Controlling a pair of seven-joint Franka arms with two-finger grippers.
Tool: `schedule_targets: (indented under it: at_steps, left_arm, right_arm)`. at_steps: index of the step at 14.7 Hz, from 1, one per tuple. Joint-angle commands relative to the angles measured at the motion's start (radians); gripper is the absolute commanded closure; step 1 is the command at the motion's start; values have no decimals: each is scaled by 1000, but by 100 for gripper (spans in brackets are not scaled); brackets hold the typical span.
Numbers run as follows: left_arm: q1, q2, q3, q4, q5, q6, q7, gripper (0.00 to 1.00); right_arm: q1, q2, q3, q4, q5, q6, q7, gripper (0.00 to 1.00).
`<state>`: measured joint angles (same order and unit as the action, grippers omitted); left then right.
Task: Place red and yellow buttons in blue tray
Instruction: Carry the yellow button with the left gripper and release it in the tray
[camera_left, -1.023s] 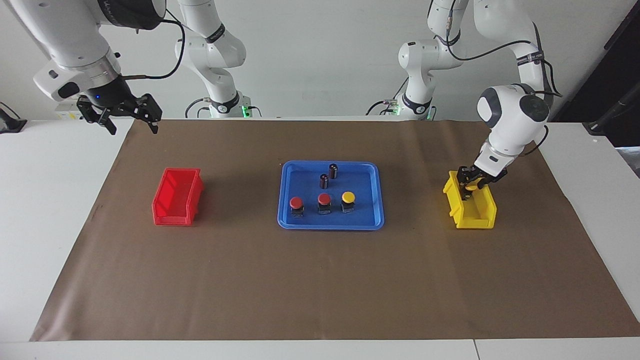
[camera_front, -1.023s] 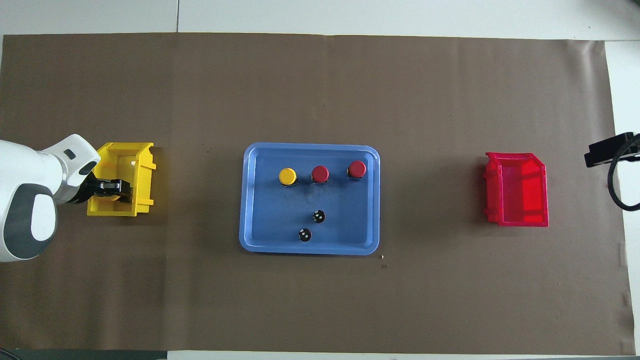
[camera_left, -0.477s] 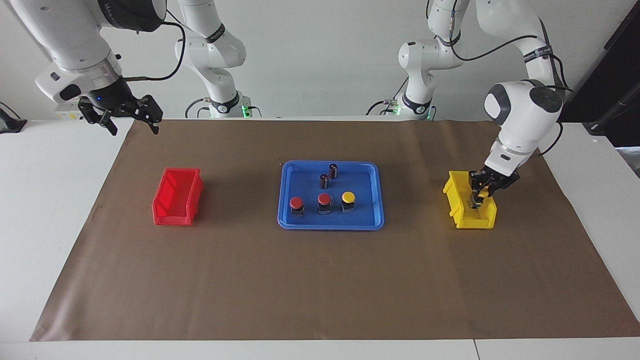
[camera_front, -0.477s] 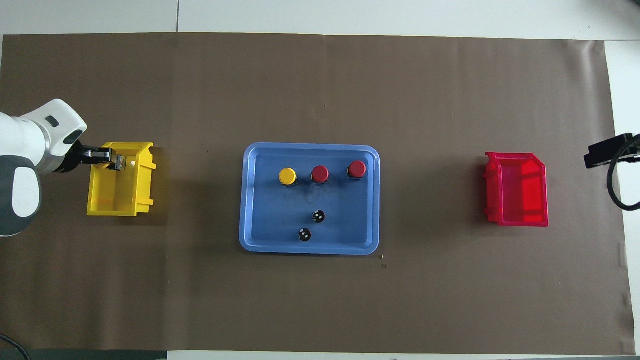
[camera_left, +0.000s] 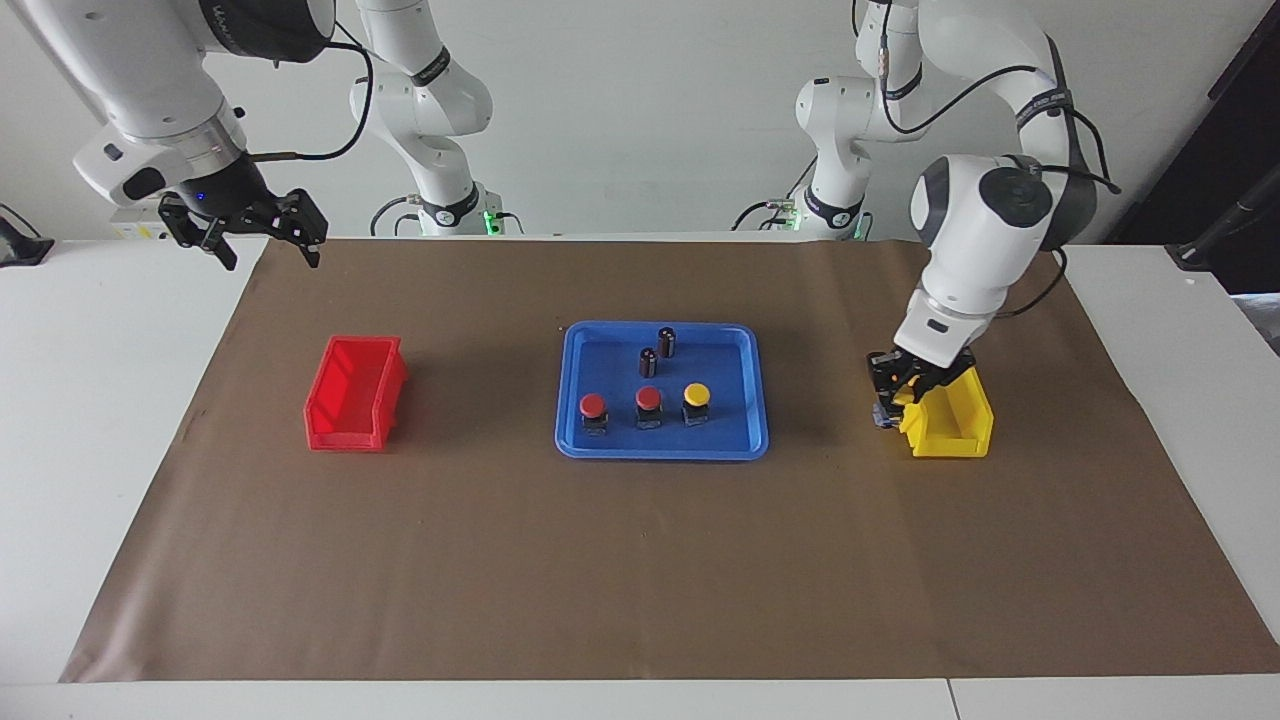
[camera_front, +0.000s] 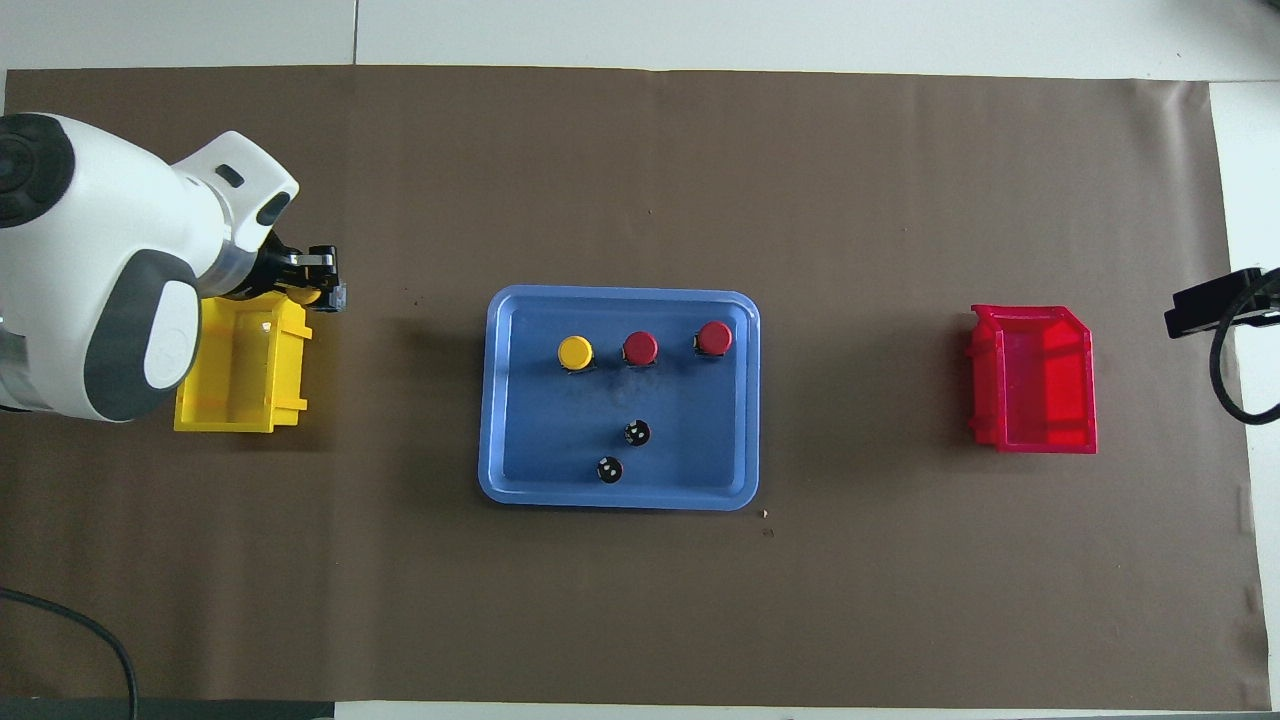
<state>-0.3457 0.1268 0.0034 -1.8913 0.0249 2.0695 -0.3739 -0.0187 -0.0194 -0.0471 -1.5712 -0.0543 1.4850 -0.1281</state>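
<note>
Lifted past the yellow bin's (camera_left: 950, 420) tray-side rim, left gripper (camera_left: 890, 400) grasps a yellow button (camera_front: 310, 293); right gripper (camera_left: 262, 240) gapes.

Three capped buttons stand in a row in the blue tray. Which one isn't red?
The yellow-capped button, at the end of the row toward the left arm's end of the blue tray. The middle button and the other end button have red caps.
</note>
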Motion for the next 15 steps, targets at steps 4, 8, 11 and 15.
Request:
schedule_targets:
  at_steps: [4,8,11,15]
  left_arm:
    - [-206,-4,10,-90,26,92,-273,98]
    - [-254,26,10,-123,21,168,-335,98]
    - [-254,57,10,-130,21,220,-335,98]
    - [-248,80,10,-135,21,231,-323,70]
  right_arm:
    - [-6,-19,6,-19,-7,-8,-12,0]
    - [-9,-19,4,-18,-7,-11,-13,0]
    - [-9,-20,4,-24,-7,-12,-10,0]
    - [-6,-19,3,-18,-9,-23,-13,0]
